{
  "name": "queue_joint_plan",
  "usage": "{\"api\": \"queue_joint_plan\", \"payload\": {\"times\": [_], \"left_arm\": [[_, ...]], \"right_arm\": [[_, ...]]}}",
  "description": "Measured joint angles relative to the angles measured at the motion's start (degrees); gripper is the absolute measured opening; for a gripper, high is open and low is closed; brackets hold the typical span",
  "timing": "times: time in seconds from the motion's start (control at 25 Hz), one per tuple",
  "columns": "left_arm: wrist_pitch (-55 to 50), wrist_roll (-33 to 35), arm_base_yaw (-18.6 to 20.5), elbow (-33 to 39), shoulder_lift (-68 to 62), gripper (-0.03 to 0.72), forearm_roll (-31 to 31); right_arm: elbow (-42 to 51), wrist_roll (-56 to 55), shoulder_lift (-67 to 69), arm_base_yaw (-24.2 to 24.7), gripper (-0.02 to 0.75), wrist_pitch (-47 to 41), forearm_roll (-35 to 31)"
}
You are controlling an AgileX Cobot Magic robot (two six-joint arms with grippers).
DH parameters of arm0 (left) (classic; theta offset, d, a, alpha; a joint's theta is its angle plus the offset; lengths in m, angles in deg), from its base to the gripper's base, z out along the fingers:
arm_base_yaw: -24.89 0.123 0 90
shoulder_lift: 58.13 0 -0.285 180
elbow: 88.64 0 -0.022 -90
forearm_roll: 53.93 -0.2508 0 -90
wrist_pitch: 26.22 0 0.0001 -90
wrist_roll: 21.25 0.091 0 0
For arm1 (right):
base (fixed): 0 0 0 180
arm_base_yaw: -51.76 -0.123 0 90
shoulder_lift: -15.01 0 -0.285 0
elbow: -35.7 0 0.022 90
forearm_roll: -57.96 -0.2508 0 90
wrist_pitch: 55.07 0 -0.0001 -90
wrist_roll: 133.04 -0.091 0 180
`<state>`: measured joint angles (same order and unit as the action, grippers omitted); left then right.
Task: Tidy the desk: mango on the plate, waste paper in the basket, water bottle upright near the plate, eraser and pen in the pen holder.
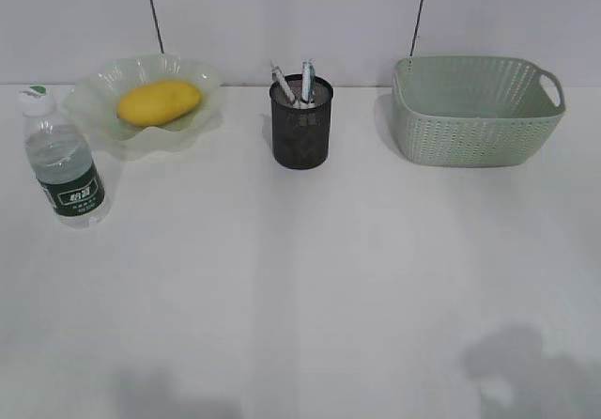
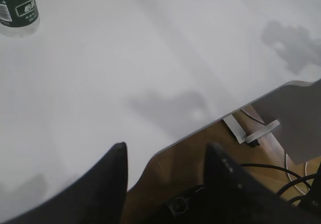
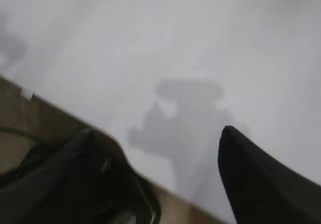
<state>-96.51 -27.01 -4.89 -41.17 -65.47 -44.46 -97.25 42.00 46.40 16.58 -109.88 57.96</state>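
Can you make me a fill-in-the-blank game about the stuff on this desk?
1. The yellow mango lies on the green ____.
2. The water bottle with the white cap is standing ____.
3. The pens stick out of the black ____ in the middle of the desk.
4. The basket stands on the ____ side in the exterior view.

Missing words: plate; upright; pen holder; right
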Motion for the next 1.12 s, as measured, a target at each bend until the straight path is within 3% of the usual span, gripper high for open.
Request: {"api": "queue_joint_plan", "payload": {"times": [0.16,0.64,0.96,1.12], "left_arm": [[0.0,0.0,0.0,0.0,0.0,0.376,0.01],[-0.05,0.0,0.0,-1.21,0.0,0.334,-0.51],[6.18,0.0,0.0,-2.42,0.0,0.311,-8.52],[4.48,0.0,0.0,-2.36,0.0,0.311,-11.29]], "right_arm": [[0.0,0.44,0.0,0.0,0.584,-6.93,-0.44],[0.77,2.33,0.0,0.0,0.584,-6.12,-0.74],[0.77,2.45,0.0,0.0,0.584,-6.12,-0.74],[0.77,2.45,0.0,0.0,0.584,-6.04,-0.74]]}}
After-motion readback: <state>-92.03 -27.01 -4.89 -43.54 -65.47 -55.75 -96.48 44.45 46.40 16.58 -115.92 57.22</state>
